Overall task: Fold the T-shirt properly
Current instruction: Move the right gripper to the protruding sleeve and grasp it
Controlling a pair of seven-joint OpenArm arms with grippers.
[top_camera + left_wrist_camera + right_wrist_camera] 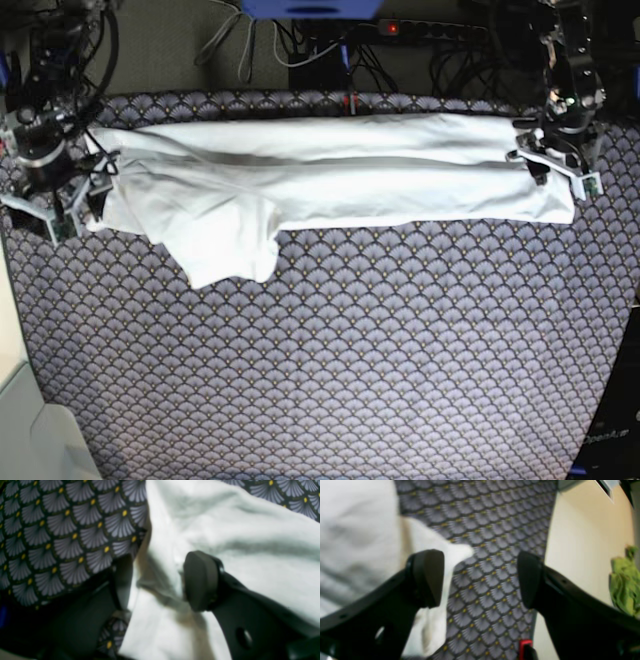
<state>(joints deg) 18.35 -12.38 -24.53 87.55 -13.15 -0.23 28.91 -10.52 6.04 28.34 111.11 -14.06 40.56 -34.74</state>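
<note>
Left gripper (160, 582) part open around a bunched ridge of the T-shirt (225, 542), one dark pad (200, 580) pressed against the white cloth, the opposite finger (123, 580) in view beside the fold. Seen from the base camera, same gripper (556, 158) sits at the far right end of the shirt (330, 180), right at the cloth's edge. Patterned tablecloth (62, 535), grey fans with yellow dots, spreads off beside the opposite finger.

Right gripper (480, 580) spread wide, nothing between the pads, the patterned tablecloth (490, 555) and a corner of the white shirt showing through the gap. One finger (427, 577) lies over the edge of the white shirt (357, 535); whether it touches the cloth cannot be told. Other finger (530, 580) stands clear over the pattern, near the tablecloth's border with a beige floor (582, 542). Green crumpled thing (623, 580) off past that finger, on the floor, too blurred to name. From the base camera, this gripper (62, 205) rests at the shirt's far left end.

Shirt stretched as a long, narrow white band between the two grippers, across the far part of the tablecloth (350, 370), folded lengthwise, one sleeve (232, 250) flopping out toward the near side, closer to the right gripper.
</note>
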